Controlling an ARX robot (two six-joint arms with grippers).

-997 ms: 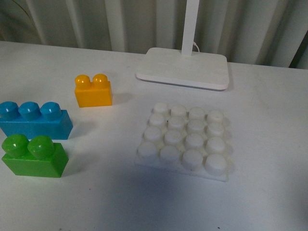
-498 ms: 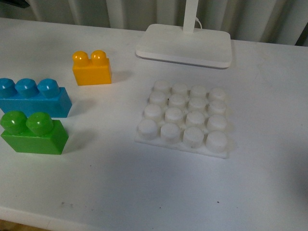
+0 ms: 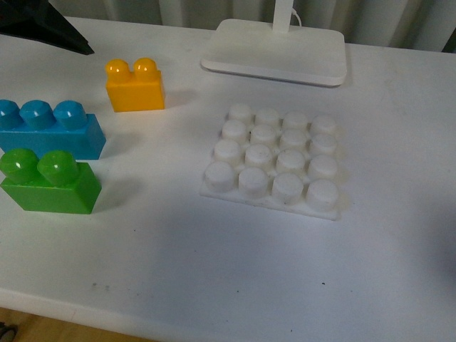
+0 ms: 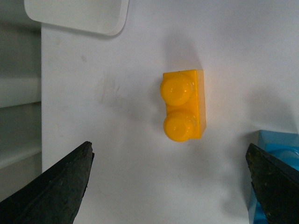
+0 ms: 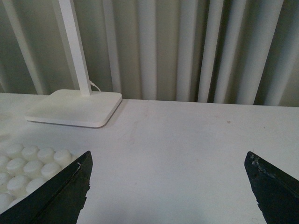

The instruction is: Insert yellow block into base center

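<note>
Jaws of the left gripper (image 4: 169, 151) stand wide apart, empty, over the yellow block (image 4: 183, 105) toward the bench's far left corner. The base (image 3: 274, 153) lies mid-bench. The right gripper (image 5: 168, 161) also gapes, empty.

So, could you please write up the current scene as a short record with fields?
yellow block: upright on the table, untouched, apart from the base
base: flat, all studs bare, in front of the lamp foot
other bricks: green brick in front of blue brick
left gripper: open, empty, over the yellow block
right gripper: open, empty
task state: block not yet inserted
</note>
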